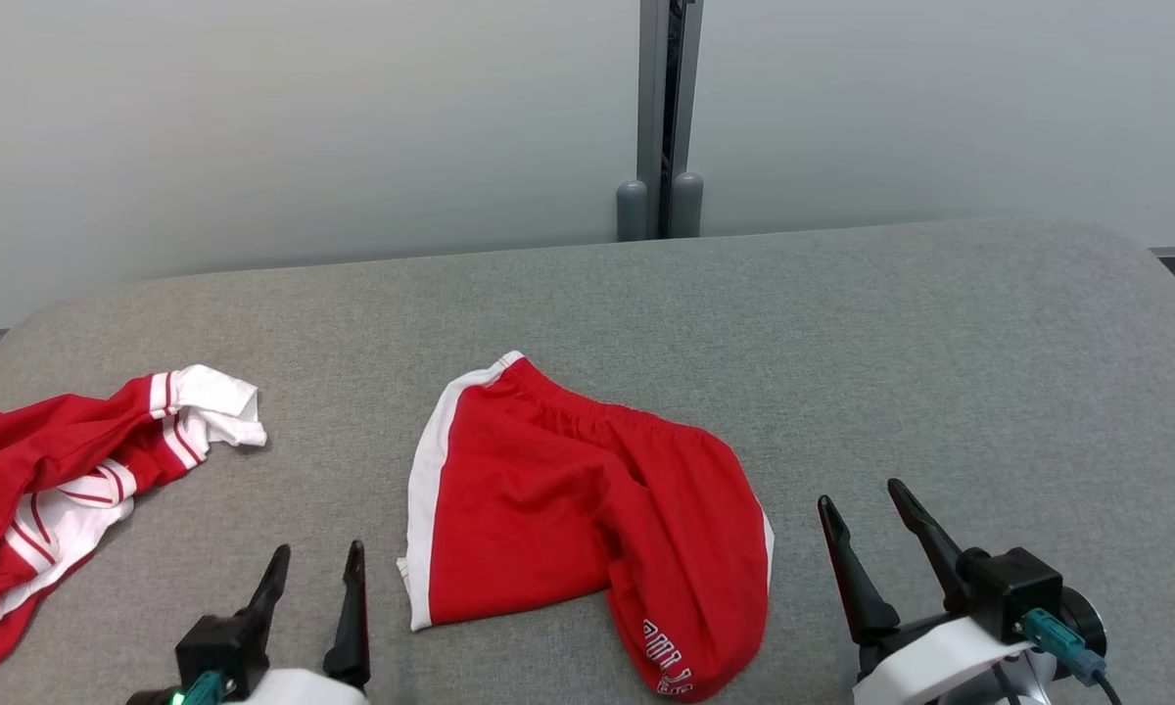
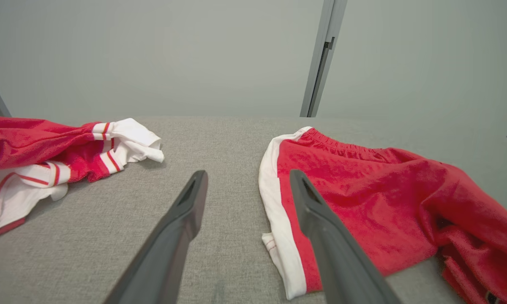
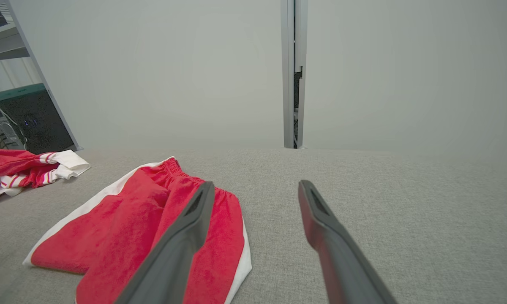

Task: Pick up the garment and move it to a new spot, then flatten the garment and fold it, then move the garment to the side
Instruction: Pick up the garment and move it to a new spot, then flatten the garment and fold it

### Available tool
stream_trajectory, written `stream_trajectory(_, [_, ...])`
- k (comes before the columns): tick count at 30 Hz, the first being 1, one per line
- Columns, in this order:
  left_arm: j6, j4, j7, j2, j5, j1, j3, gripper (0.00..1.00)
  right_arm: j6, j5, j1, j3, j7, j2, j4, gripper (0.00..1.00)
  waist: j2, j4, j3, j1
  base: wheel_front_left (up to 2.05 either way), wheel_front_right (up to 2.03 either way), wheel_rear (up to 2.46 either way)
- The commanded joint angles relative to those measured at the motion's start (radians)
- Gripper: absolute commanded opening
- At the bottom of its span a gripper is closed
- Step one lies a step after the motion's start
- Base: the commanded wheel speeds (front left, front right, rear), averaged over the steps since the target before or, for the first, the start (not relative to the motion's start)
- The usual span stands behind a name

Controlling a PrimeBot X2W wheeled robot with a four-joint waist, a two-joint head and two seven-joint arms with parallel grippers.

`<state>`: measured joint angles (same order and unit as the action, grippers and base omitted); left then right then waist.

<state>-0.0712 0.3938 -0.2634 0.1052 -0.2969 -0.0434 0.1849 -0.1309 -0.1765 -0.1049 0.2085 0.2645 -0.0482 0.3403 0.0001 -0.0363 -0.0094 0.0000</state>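
Right, red shorts [image 1: 568, 499] lying rumpled mid grey padded surface [image 1: 842, 323], white side stripe on left edge, waistband at far side. Left gripper [image 1: 318, 548] just beside shorts' near-left corner, fingers spread, nothing held. Right gripper [image 1: 859, 493] near shorts' right edge, fingers spread, empty too. Second red-and-white garment [image 1: 69, 470] bunched at far left.

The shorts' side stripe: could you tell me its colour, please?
A white side stripe on red shorts; the left wrist view shows it best.
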Motion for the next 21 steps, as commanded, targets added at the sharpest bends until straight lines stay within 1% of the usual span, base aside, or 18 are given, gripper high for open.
stream_trajectory(1, [0.002,-0.013,-0.002,-0.004,0.01,0.022,-0.024,1.0,0.0,-0.003,0.012,0.001,0.0,-0.005,0.0,1.0,-0.0001,0.0,-0.003,0.0,0.0,0.0,0.0])
stream_trajectory(4, [0.004,-0.056,-0.002,-0.022,0.032,0.087,-0.094,1.0,0.0,-0.005,0.019,0.006,0.0,-0.005,-0.002,1.0,-0.0001,0.0,-0.008,0.0,0.0,0.0,0.0])
stream_trajectory(9, [0.028,-0.083,-0.002,-0.042,0.071,0.145,-0.149,1.0,0.0,-0.007,0.027,0.01,0.0,-0.005,0.008,1.0,-0.0001,0.007,-0.004,0.0,0.0,0.0,0.0])
stream_trajectory(16, [0.055,-0.081,-0.002,-0.052,0.101,0.13,-0.162,1.0,0.0,0.006,0.005,0.008,0.0,-0.005,0.02,1.0,-0.0001,0.032,0.014,0.0,0.0,0.0,0.0])
stream_trajectory(21, [0.061,-0.082,-0.002,-0.052,0.083,0.106,-0.133,1.0,0.0,0.032,-0.036,-0.001,0.0,-0.005,0.049,1.0,-0.0001,0.075,0.047,0.0,0.0,0.0,0.0])
